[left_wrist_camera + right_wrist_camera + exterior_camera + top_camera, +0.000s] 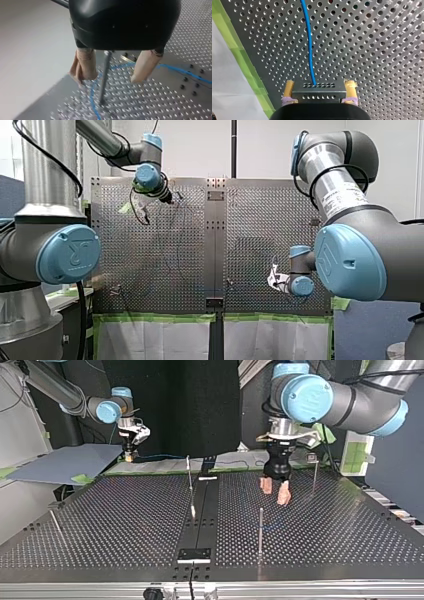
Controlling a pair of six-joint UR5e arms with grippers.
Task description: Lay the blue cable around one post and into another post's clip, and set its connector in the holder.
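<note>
Closest to the front view's camera, my left arm stands at the left and reaches to the surface's far end. My left gripper hangs there with beige-padded fingers spread, a thin post between them and apart from both; the blue cable lies on the surface and curves past the post's foot. Toward the right, near the green tape, my right gripper pinches the grey connector between yellow-padded fingers, the cable running straight out ahead.
</note>
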